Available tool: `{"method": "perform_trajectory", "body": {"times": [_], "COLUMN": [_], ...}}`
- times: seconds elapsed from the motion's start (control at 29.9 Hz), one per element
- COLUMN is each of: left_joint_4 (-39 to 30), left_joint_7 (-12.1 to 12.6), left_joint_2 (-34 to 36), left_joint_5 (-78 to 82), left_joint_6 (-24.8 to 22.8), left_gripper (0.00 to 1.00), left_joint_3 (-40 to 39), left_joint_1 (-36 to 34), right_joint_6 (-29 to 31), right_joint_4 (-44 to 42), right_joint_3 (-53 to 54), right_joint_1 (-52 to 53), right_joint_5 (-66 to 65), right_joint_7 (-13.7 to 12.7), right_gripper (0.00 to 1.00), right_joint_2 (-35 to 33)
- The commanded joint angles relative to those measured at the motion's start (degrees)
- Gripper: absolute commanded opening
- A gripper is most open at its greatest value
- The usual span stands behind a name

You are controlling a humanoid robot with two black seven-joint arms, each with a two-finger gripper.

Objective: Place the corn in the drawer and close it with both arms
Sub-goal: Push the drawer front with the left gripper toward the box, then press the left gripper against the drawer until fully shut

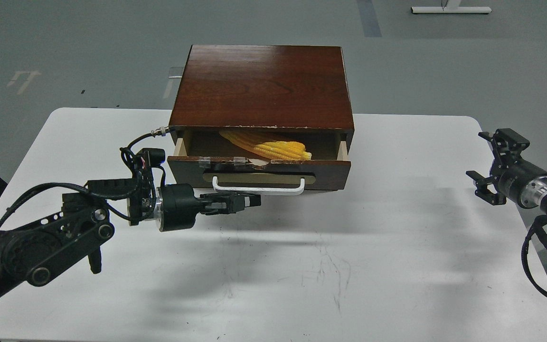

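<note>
Lying inside the partly open drawer, the corn rests diagonally. The left gripper is pressed together just below the white handle; the right gripper is spread, well apart.

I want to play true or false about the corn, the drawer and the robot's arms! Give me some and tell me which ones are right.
1. The corn lies inside the drawer. True.
2. The drawer is shut all the way. False: it is pulled partly out, and the corn shows in the gap.
3. The left gripper is just in front of the handle. True.
4. The right gripper is holding the corn. False: it is off to the right side, far from the drawer, with open, empty fingers.
5. The cabinet stands on a white table. True.
</note>
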Motion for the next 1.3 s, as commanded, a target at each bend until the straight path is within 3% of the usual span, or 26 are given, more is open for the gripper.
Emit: {"method": "perform_trajectory", "body": {"times": [0.0, 1.27], "left_joint_4": [1.83, 14.76], "left_joint_7": [0.0, -0.7], "left_joint_2": [-1.54, -9.71], "left_joint_5": [0.01, -0.17], "left_joint_6": [0.02, 0.02], "left_gripper": [0.0, 0.01], "left_joint_3": [0.02, 0.9], "left_joint_1": [-0.64, -7.58], "right_joint_6": [0.03, 0.2], "right_joint_4": [0.0, -2.02], "right_joint_3": [0.0, 0.09], "right_joint_1": [-0.05, -0.67], "right_joint_5": [0.0, -1.93], "right_joint_7": [0.0, 0.0], "right_gripper": [1.0, 1.0], "right_joint_2": [0.05, 1.11]}}
